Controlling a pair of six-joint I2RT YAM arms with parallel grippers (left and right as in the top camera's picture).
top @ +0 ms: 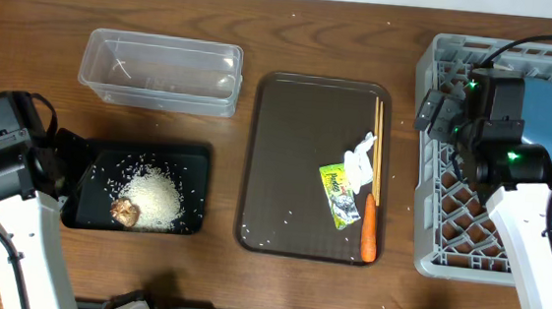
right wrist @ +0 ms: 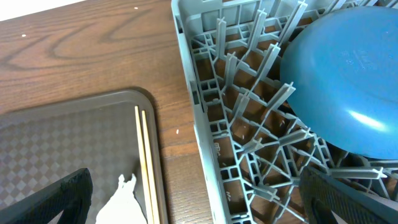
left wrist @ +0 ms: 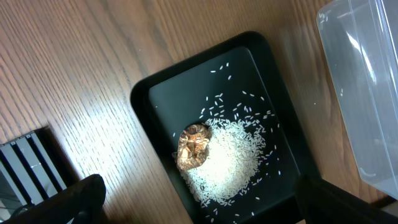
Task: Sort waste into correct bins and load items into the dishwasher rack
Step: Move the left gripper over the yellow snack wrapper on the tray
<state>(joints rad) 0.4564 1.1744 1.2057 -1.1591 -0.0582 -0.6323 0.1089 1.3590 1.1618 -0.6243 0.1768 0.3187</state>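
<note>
Jaws, left: spread wide and empty; left gripper (left wrist: 199, 190) hung over the black tray (left wrist: 144, 93).
Jaws, right: spread wide and empty; right gripper (right wrist: 196, 186) hung over the left edge of the rack (right wrist: 205, 118).
Black tray: held white rice (top: 159, 197) and a brown food lump (top: 125, 212).
Clear tub (top: 162, 96): sat behind the black tray.
Serving tray (top: 296, 156): carried chopsticks (top: 377, 148), tissue (top: 359, 161), foil wrapper (top: 340, 194) and carrot (top: 369, 231).
Blue plate (right wrist: 348, 81): leaned among the rack's pegs.
</note>
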